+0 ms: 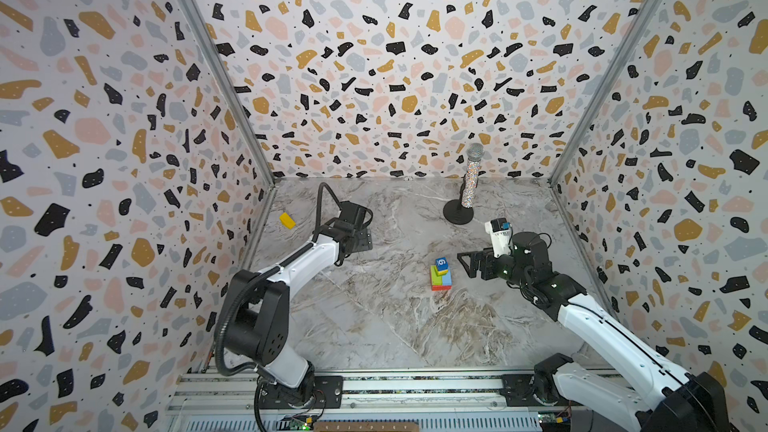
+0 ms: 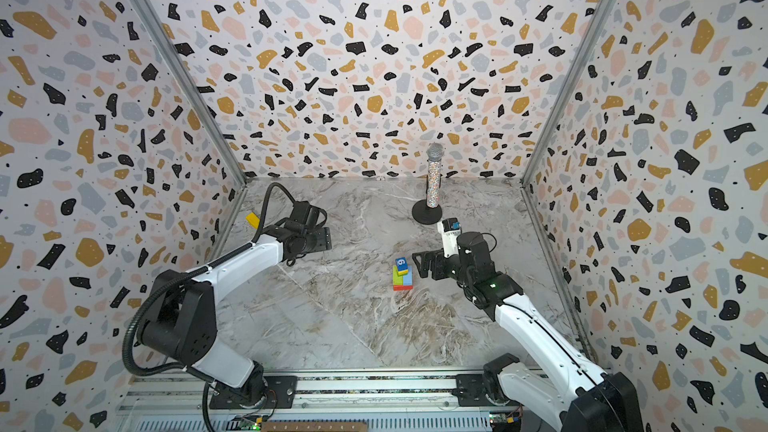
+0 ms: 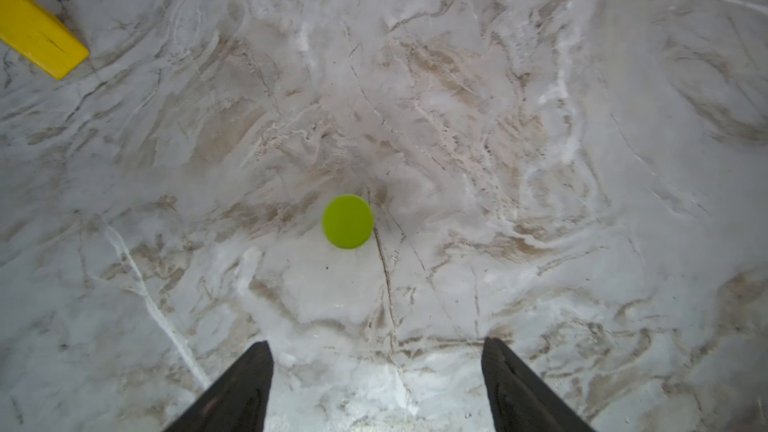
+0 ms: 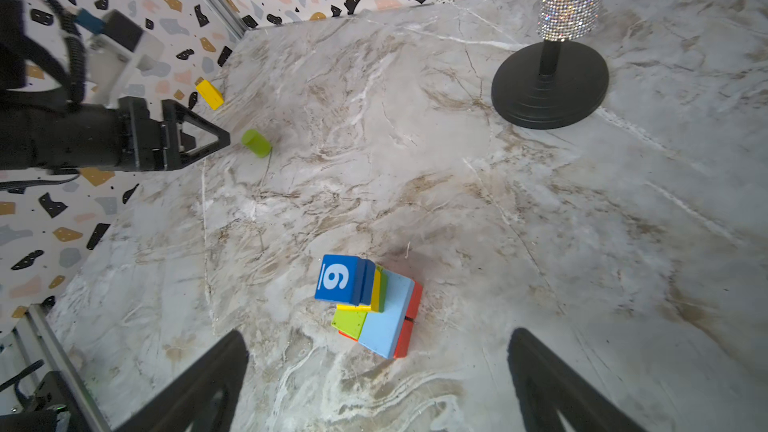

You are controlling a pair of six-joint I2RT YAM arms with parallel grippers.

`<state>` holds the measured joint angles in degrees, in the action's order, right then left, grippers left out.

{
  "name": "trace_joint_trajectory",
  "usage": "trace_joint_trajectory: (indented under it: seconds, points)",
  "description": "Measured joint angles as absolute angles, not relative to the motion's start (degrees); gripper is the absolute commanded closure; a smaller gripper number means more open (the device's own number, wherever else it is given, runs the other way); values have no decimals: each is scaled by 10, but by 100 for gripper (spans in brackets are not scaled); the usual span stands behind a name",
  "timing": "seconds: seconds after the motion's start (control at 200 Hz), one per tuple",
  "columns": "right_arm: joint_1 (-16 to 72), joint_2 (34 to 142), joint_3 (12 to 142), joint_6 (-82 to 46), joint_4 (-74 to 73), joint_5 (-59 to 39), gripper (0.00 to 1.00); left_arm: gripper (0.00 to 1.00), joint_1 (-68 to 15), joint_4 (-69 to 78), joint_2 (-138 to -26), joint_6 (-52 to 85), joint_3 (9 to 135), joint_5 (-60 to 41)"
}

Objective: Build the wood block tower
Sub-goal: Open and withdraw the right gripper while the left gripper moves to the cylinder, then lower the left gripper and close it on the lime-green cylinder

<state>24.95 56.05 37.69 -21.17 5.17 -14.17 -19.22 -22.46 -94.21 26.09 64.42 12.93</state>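
Observation:
The tower (image 1: pixel 441 277) (image 2: pixel 402 276) (image 4: pixel 370 305) stands mid-table: red bricks lowest, then light blue and lime green, a yellow piece, and a dark blue cube marked 6 on top. My right gripper (image 4: pixel 378 338) (image 1: pixel 467 263) hovers open just right of it, nothing between its fingers. A lime green cylinder (image 3: pixel 348 222) (image 4: pixel 256 143) stands alone on the table. My left gripper (image 3: pixel 376 347) hangs above and short of it, open and empty; the arm hides the cylinder in both top views. A loose yellow brick (image 1: pixel 286 220) (image 2: pixel 252 220) (image 3: pixel 37 35) lies near the left wall.
A glittery microphone (image 1: pixel 470 184) (image 2: pixel 434 180) on a round black base (image 4: pixel 548 85) stands at the back right, behind my right gripper. Patterned walls close the marble table (image 1: pixel 374 326) on the left, back and right. A metal rail runs along the front edge.

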Motion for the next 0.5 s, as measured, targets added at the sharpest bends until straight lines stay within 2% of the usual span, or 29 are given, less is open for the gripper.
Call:
trace_joint_trajectory:
  seconds: [0.085, 0.38, 0.501]
  points:
    - [247, 559, 359, -222, 29, -162, 1, 27, -176, -232, -976, 261, 674, 128]
    - [220, 574, 356, -245, -7, -230, 1, 27, -145, -241, -1057, 254, 743, 127]
    - [208, 573, 353, -253, -22, -252, 1, 30, -140, -241, -1071, 251, 748, 125]
